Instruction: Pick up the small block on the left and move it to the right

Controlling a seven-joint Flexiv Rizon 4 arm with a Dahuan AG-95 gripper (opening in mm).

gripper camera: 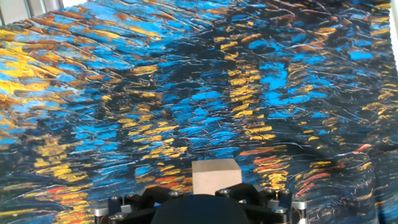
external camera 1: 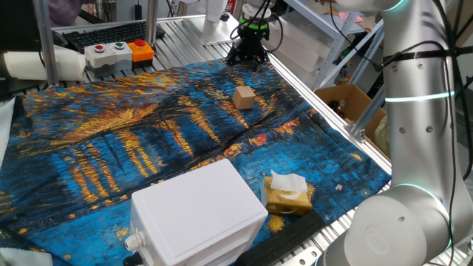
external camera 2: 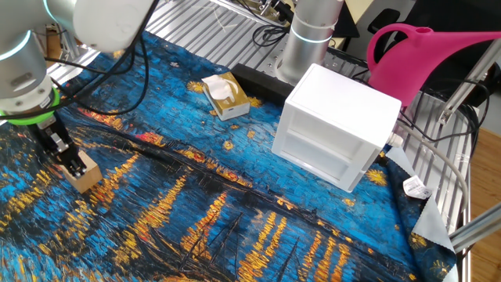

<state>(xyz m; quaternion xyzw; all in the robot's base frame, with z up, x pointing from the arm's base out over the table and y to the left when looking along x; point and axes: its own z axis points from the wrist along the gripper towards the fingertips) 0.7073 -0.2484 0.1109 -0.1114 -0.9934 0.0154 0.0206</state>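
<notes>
The small block (external camera 1: 244,97) is a light-tan cube resting on the blue and gold cloth, towards its far right part. It also shows in the other fixed view (external camera 2: 84,175) and low in the hand view (gripper camera: 216,176). My gripper (external camera 1: 247,65) hangs just behind the block, near the cloth's far edge. In the other fixed view the gripper (external camera 2: 73,163) overlaps the block's upper edge. Its jaws look spread and hold nothing. In the hand view the hand's black body (gripper camera: 205,208) shows, and the spread fingers are at the bottom edge, one on each side of the block.
A big white plastic box (external camera 1: 196,214) stands at the near edge. A yellow-brown packet with white tissue (external camera 1: 287,194) lies to its right. A button box (external camera 1: 118,52) and keyboard sit past the far left edge. A pink watering can (external camera 2: 423,55) and a cardboard box (external camera 1: 346,102) stand off the cloth.
</notes>
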